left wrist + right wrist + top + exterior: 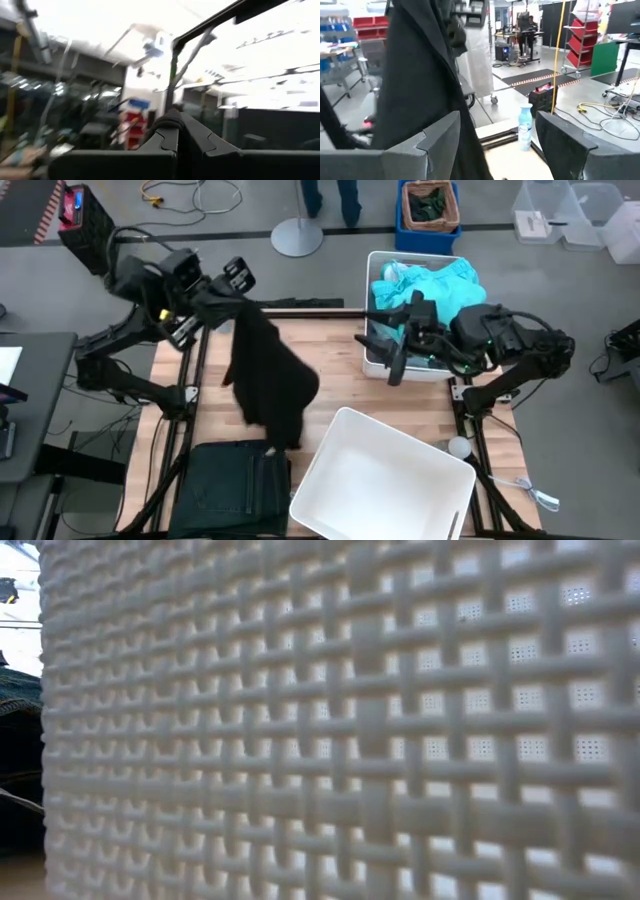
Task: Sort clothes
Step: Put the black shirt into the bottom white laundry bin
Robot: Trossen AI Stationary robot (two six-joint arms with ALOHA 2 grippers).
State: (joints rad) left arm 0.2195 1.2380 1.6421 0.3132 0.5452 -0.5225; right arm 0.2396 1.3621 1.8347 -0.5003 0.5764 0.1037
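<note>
Left fingers (232, 280) clamp hanging black top (270, 385); right fingers (395, 350) spread, empty

The black top (265, 375) hangs over the table's middle and blocks the way there. A big white bin (385, 480) fills the 5 o'clock corner. Bare wood (335, 370) between them is open

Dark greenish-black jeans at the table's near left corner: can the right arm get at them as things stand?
Probably not easily: the dark greenish-black jeans lie across the table, with the large empty white plastic bin between them and the right end effector.
</note>
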